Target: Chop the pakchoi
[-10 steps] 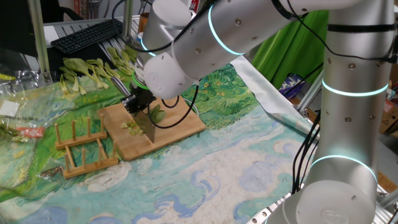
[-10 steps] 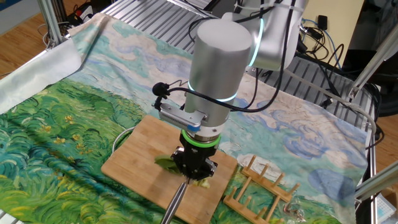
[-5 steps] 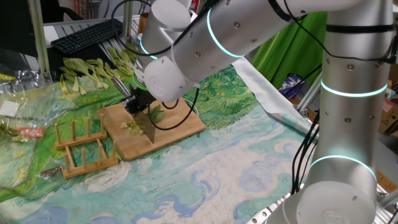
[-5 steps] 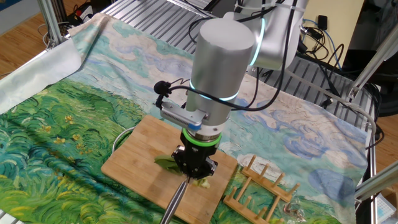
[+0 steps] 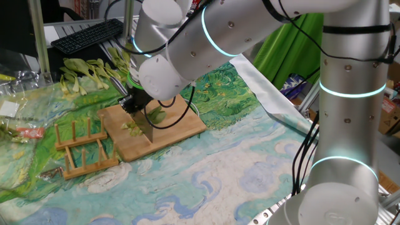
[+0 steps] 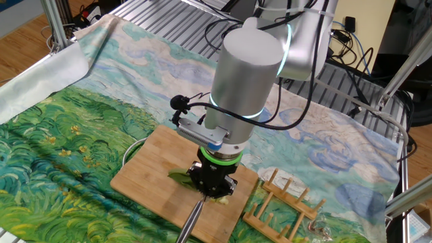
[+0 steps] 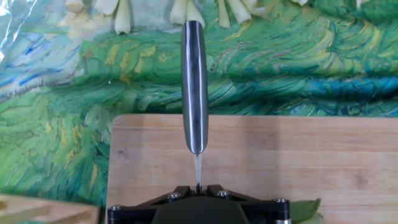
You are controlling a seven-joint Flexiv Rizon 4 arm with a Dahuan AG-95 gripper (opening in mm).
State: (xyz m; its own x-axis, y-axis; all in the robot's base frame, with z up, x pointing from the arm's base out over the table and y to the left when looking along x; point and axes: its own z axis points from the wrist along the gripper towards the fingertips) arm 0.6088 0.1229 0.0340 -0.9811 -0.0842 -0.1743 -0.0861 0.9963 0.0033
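No text, label, brand, number or sign can be read in any of the views; nothing there carries legible writing.

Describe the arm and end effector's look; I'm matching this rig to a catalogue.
The arm has thick silver cylindrical links with glowing cyan rings at the joints. Black cables loop along it. A green ring tops the black end effector.

surface: painted cloth (image 6: 81,128) | on it: cutting board (image 6: 152,169); wooden rack (image 5: 78,150); whole pakchoi stalks (image 5: 87,72)
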